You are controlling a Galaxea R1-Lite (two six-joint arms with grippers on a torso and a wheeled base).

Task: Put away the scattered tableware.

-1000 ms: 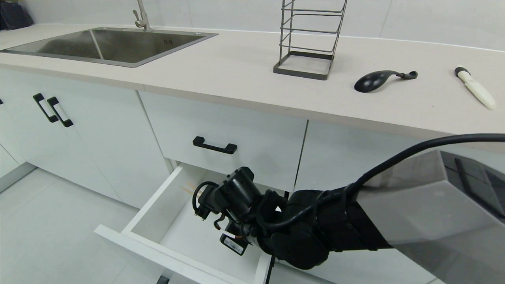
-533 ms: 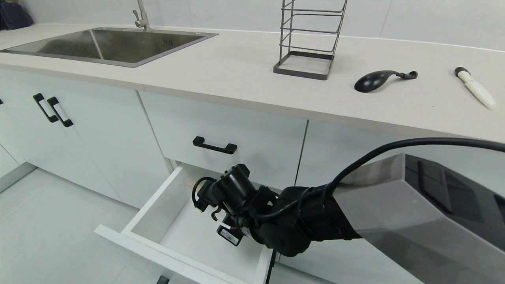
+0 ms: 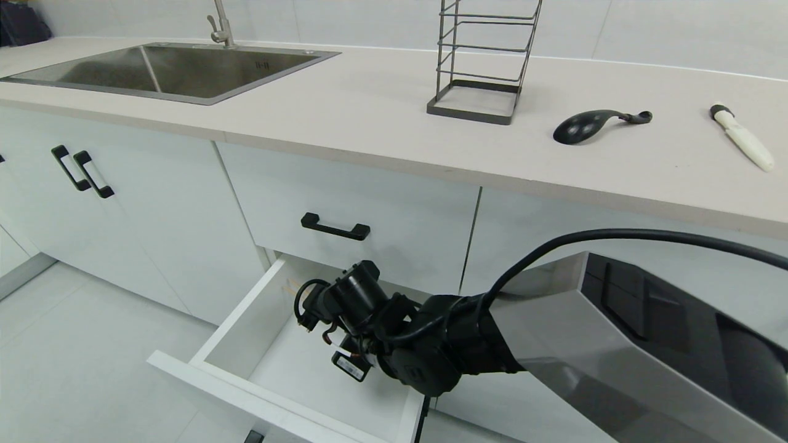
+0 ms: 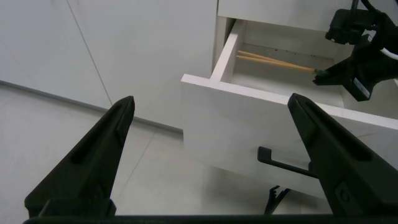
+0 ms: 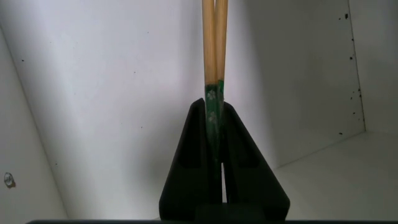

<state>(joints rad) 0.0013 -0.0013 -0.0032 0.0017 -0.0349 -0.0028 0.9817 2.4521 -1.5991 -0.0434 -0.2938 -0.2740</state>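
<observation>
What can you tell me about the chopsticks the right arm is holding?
The chopsticks are a pair of slim, pale tan sticks, wood or bamboo by the look, lying side by side and close together. One end carries a green patterned band, and that end is clamped in the right pincer, which is shut on them. They stretch nearly level inside the open white drawer, toward its left side wall. Whether their far tips touch the drawer cannot be told.
</observation>
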